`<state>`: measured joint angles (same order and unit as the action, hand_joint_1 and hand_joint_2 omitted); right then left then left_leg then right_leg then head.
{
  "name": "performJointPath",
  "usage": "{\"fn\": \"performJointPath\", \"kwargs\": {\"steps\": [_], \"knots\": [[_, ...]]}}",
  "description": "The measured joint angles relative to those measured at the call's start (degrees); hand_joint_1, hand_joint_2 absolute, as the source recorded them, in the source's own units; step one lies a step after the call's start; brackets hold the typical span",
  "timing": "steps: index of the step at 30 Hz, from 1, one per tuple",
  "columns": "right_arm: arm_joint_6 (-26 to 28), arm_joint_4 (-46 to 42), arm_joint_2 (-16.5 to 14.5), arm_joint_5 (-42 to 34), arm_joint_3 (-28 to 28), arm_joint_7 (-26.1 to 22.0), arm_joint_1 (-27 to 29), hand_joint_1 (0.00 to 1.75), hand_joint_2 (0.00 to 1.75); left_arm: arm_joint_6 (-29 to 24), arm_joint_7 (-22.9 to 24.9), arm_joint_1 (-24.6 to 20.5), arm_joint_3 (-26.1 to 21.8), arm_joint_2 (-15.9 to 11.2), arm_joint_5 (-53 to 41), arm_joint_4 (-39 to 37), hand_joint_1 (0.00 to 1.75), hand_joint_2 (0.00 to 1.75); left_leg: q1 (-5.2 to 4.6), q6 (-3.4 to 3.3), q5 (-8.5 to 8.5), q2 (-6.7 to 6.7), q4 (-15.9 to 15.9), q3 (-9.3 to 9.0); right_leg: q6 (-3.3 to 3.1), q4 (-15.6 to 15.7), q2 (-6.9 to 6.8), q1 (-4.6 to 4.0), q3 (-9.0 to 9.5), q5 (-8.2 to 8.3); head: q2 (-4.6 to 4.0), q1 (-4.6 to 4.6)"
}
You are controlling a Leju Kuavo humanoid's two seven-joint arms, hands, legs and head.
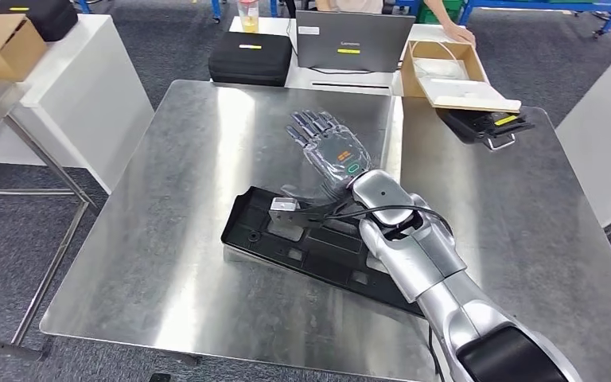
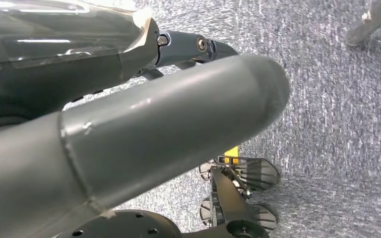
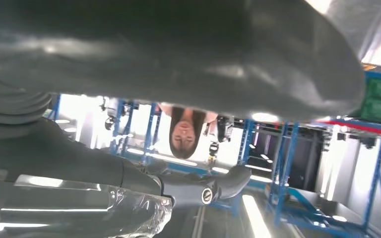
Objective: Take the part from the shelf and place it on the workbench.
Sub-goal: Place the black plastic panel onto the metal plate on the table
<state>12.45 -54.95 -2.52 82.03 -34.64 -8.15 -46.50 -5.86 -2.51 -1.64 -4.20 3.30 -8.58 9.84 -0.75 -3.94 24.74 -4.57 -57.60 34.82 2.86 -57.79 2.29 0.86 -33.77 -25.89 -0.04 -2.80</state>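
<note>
So on your far left at about 10 o'clock there's a cardboard box (image 1: 0,44) and a black bag (image 1: 48,16) on a white side table (image 1: 87,87). Your steel workbench (image 1: 167,239) takes up the middle of the head view, and the part (image 1: 286,239), a flat black tray-looking panel, is already lying on the bench, running from roughly the centre down toward 5 o'clock. Your right hand (image 1: 330,147) is just past the part at about 12 o'clock from it, fingers stretched out and apart, holding nothing, hovering over bare steel with the forearm crossing over the part's right end. Further back at 12 o'clock you've got a black case (image 1: 251,57), a laptop (image 1: 354,40) and a cup (image 1: 248,14) on a white table. At around 1 o'clock a person's hand (image 1: 457,33) rests on the edge of an open carton (image 1: 453,76), with a black tool (image 1: 485,126) just below it on the bench. Your left hand (image 2: 129,124) shows in the left wrist view, hanging over grey carpet (image 2: 337,99); you can see the thumb and one finger tip but I can't tell how the fingers sit.
</note>
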Motion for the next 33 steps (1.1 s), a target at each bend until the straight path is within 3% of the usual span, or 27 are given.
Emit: {"fn": "performJointPath", "kwargs": {"steps": [3, 5, 8, 10, 11, 14, 16, 18, 20, 22, 24, 25, 26, 27, 29, 31, 33], "knots": [[-0.1, -0.3, -0.1, 0.1, 0.0, 0.1, 0.0, 0.0, 0.0, 0.0, 0.1, 0.1, 0.0, 0.0, -0.2, 0.0, 0.0, 0.0, 0.28, 0.94, -0.01, -0.77, -0.1, 0.5, -1.34, 0.9, -0.73, -0.12, 0.54, 0.4, 0.0, -0.04], [-0.1, -0.5, -0.2, 0.1, 0.0, 0.1, 0.0, 0.0, 0.0, 0.0, 0.2, 0.1, 0.0, 0.0, -0.2, 0.0, 0.0, 0.0, 0.38, 1.76, 1.29, 0.51, -2.1, 1.46, -2.14, 1.3, -1.54, 0.18, 0.81, 0.59, 0.0, -0.18], [-0.1, -0.7, -0.3, 0.1, 0.0, 0.1, 0.0, 0.0, 0.0, 0.0, 0.2, -0.1, 0.0, 0.0, -0.3, 0.0, 0.0, 0.0, 1.02, 3.06, 6.04, 3.39, -12.1, 6.54, -2.81, 1.5, -3.04, 0.22, 1.1, 0.46, 0.0, -0.62], [-0.2, -0.7, -0.3, 0.1, -0.1, 0.1, 0.2, 0.0, 0.0, -0.1, 0.5, -0.1, 0.0, 0.0, -0.3, 0.0, 0.0, 0.0, 1.62, 3.64, 6.6, 3.97, -15.9, 8.91, -2.9, 1.4, -4.2, 0.2, 1.12, 0.36, 0.0, -0.64], [-0.2, -0.7, -0.3, 0.1, -0.2, 0.1, 0.2, 0.0, 0.0, -0.1, 0.6, -0.1, 0.0, 0.1, -0.3, 0.0, 0.0, 0.0, 1.86, 3.8, 5.34, 4.27, -14.7, 8.48, -2.88, 1.4, -4.71, 0.23, 1.14, 0.3, 0.0, -0.65], [-0.3, -0.7, -0.6, 0.2, -0.3, 0.1, 0.2, 0.0, 0.0, -0.3, 1.0, -0.1, 0.0, 0.1, -0.3, 0.0, 0.0, 0.0, 1.97, 3.8, 0.34, 6.88, -3.5, 2.8, -2.38, 1.4, -6.04, -0.02, 1.44, -0.08, 0.0, -0.67], [-0.3, -0.7, -0.6, 0.2, -0.3, 0.1, 0.0, 0.0, 0.0, -0.3, 1.1, -0.3, 0.0, 0.2, -0.3, 0.0, 0.0, 0.0, 1.55, 3.35, -0.29, 7.67, -0.2, 1.09, -1.84, 1.4, -6.86, -0.43, 1.61, -0.39, 0.0, -0.44], [-0.3, -0.8, -0.7, 0.2, -0.4, 0.1, 0.0, 0.0, 0.0, -0.3, 1.3, -0.3, 0.0, 0.2, -0.3, 0.0, 0.0, 0.0, 1.19, 2.64, -0.27, 6.45, -0.1, 1.19, -1.21, 1.4, -7.78, -0.59, 1.92, -0.62, 0.0, -0.15], [-0.3, -0.8, -0.8, 0.3, -0.4, 0.1, -0.1, 0.0, 0.0, -0.2, 1.5, -0.2, 0.0, 0.3, -0.3, 0.0, 0.0, 0.0, 1.2, 1.83, -0.57, 5.42, 0.3, 0.93, -0.71, 0.3, -6.8, -0.51, 1.54, -1.53, 0.0, -0.1], [-0.3, -0.8, -0.7, 0.4, -0.4, 0.1, -0.1, 0.0, 0.0, -0.2, 1.7, -0.2, 0.0, 0.4, -0.3, 0.0, 0.0, 0.0, 1.33, 1.11, -0.87, 4.49, 0.6, 0.74, -0.97, -5.2, -4.24, -0.32, -1.1, -4.19, 0.0, 0.06], [-0.3, -0.7, -0.5, 0.4, -0.4, 0.1, 0.2, 0.0, 0.0, -0.2, 1.8, -0.3, 0.0, 0.3, -0.3, 0.0, 0.0, 0.0, 1.26, 0.79, -0.89, 3.24, 0.5, 0.82, -1.34, -13.3, -2.92, -0.3, -5.14, -7.16, 0.0, 0.3], [-0.3, -0.7, -0.4, 0.4, -0.4, 0.1, 0.4, 0.0, 0.0, -0.2, 1.9, -0.3, 0.0, 0.3, -0.3, 0.0, 0.0, 0.0, 1.22, 0.76, -0.88, 2.49, 0.5, 0.83, -1.21, -15.8, -2.7, -0.32, -6.55, -7.71, 0.0, 0.33], [-0.3, -0.7, -0.2, 0.4, -0.4, 0.1, 0.5, 0.0, 0.0, -0.2, 1.9, -0.3, 0.0, 0.4, -0.3, 0.0, 0.0, 0.0, 1.19, 0.76, -0.88, 1.76, 0.5, 0.83, -0.89, -16.0, -2.54, -0.33, -6.91, -7.33, 0.0, 0.37], [-0.3, -0.6, -0.2, 0.4, -0.4, 0.1, 0.6, 0.0, 0.0, -0.1, 1.9, -0.2, 0.0, 0.4, -0.3, 0.0, 0.0, 0.0, 1.17, 0.77, -0.88, 1.05, 0.4, 0.81, -0.47, -14.0, -2.35, -0.34, -6.18, -6.09, 0.0, 0.37], [-0.3, -0.6, -0.1, 0.5, -0.4, 0.1, 0.4, 0.0, 0.0, -0.1, 2.0, -0.2, 0.0, 0.4, -0.3, 0.0, 0.0, 0.0, 1.16, 0.9, -0.8, -0.17, 0.2, 0.88, 0.22, -5.8, -0.89, -0.12, -2.56, -2.57, 0.0, 0.39], [-0.3, -0.7, -0.2, 0.5, -0.4, 0.1, 0.3, 0.0, 0.0, -0.1, 2.0, -0.2, -0.1, 0.4, -0.3, 0.0, 0.0, 0.0, 1.06, 1.34, -0.68, -1.23, -0.2, 1.26, -0.11, -0.3, 0.48, 0.04, -0.07, -0.62, 0.0, 0.37], [-0.3, -0.7, -0.4, 0.6, -0.4, 0.1, 0.2, 0.0, 0.0, -0.1, 2.1, -0.1, -0.1, 0.4, -0.3, 0.0, 0.0, 0.0, 1.14, 2.05, -0.73, -2.05, -0.3, 1.67, -1.11, 0.3, 0.12, -0.11, 0.29, -0.38, 0.0, 0.36]]}}
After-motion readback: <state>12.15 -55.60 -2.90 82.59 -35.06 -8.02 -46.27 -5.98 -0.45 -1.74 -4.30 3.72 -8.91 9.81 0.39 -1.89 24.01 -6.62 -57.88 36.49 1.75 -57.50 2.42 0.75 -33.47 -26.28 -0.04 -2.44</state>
